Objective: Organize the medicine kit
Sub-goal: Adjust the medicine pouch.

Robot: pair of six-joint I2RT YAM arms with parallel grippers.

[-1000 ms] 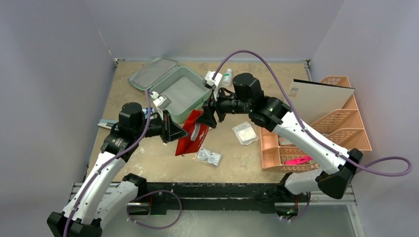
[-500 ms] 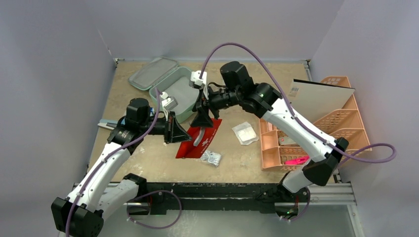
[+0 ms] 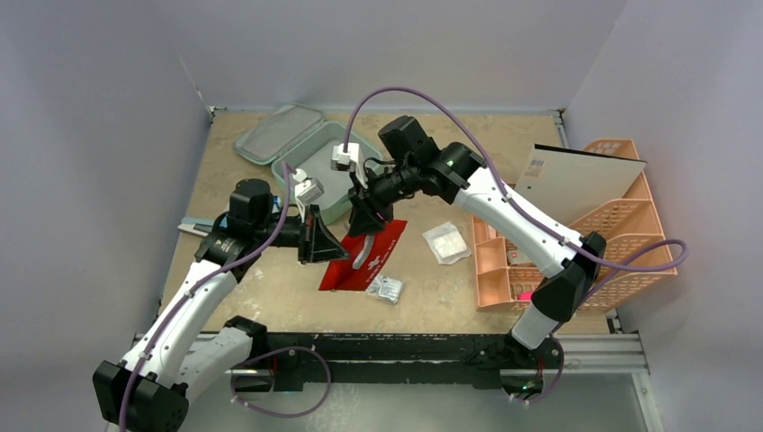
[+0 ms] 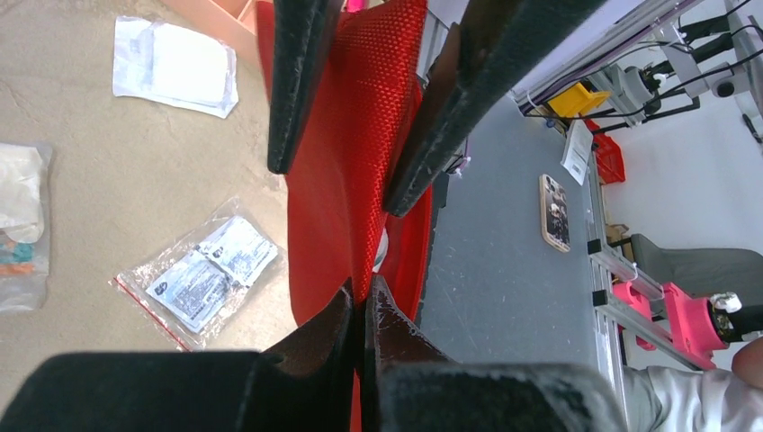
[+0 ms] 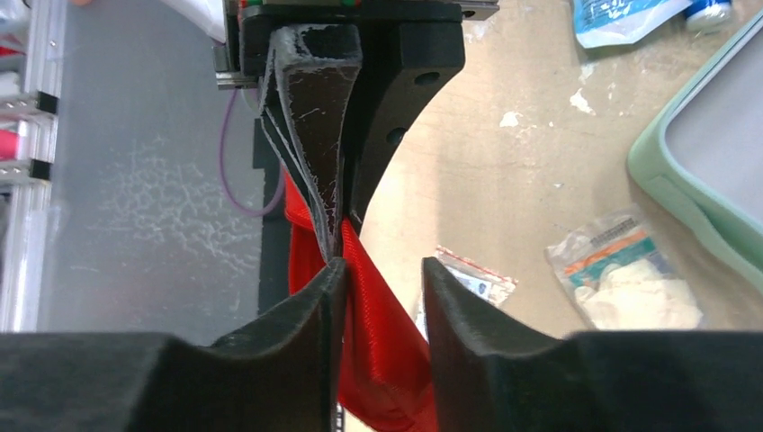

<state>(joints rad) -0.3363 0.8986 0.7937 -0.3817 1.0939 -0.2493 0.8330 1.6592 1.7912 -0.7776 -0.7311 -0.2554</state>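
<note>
Nearby, red pouch [image 3: 387,241] beside medicine kit [image 3: 324,169]

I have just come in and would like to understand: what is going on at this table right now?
Two robot arms are handling a flat red pouch between them. The left gripper is shut on one edge of the pouch. The right gripper is open, with the red fabric passing between its fingers. The mint-green medicine kit lies open just behind them. A clear packet and a white packet lie loose nearby, not yet packed.
</note>
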